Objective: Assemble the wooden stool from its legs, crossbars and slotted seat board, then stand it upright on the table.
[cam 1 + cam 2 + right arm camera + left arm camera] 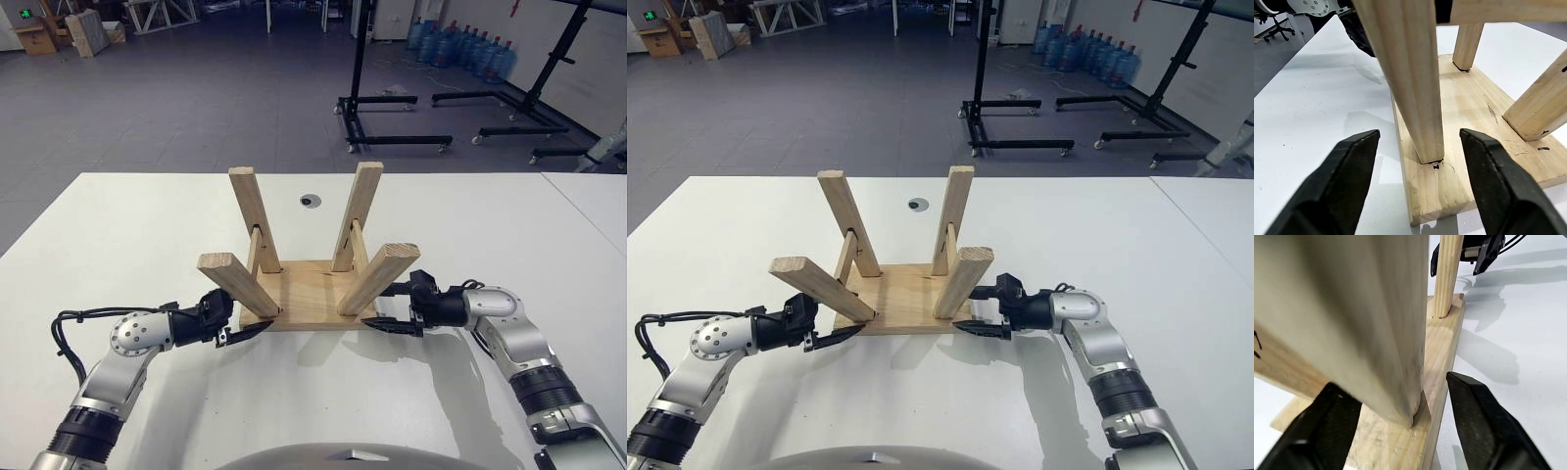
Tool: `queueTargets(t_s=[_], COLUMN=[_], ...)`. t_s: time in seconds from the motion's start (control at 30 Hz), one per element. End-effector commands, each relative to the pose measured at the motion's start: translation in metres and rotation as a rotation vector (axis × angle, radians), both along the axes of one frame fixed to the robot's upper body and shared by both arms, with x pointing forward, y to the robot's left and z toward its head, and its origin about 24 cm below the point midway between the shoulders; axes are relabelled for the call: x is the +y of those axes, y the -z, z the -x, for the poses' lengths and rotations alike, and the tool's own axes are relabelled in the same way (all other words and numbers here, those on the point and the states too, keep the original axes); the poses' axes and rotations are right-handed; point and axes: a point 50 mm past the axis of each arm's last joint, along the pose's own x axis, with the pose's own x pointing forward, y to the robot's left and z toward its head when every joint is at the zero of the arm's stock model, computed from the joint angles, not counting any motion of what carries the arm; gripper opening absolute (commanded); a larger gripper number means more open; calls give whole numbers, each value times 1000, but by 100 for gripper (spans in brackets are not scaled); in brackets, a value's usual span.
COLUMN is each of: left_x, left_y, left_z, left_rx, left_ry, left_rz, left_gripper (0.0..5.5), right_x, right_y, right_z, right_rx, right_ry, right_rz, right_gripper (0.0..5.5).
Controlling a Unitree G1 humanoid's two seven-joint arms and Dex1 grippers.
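- Stool (306, 257) upside-down betw. claws, seat board (309, 302) flat on table (147, 225).
- L gripper (245, 329) & R gripper (382, 306) both spread, each straddling a near leg (233, 282) base.
- Prob. best: pinch low, evenly, flip tog.

The left end effector (245, 329) lies low at near left, fingers spread, pointing right; its elbow is bent. The right end effector (384, 307) mirrors it from near right, fingers likewise spread.
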Motion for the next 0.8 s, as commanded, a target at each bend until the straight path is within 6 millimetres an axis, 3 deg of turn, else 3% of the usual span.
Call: queueTargets(t_s=[0.03, 0.27, 0.33, 0.6, 0.67, 0.8], left_x=[-4, -18, -17, -15, -18, -16], left_y=[0, -1, -1, 0, -1, -34], left_z=[-3, -16, -18, -16, -8, 25], left_rx=[-15, -28, -26, 34, 132, 511], left_ry=[71, 229, 227, 239, 266, 331], left_rz=[-21, -35, -29, -2, 55, 325], left_gripper=[237, 133, 104, 102, 102, 102], right_x=[1, 6, 7, 2, 1, 7], right_y=[-5, -7, -8, -13, -17, -41], right_z=[-5, -10, -12, -14, -7, 26], right_rx=[-37, -39, -39, -38, 103, 547], right_ry=[-31, -86, -109, -127, -118, -267], right_rz=[7, -43, -45, -58, -92, -103], right_gripper=[238, 123, 121, 115, 115, 114])
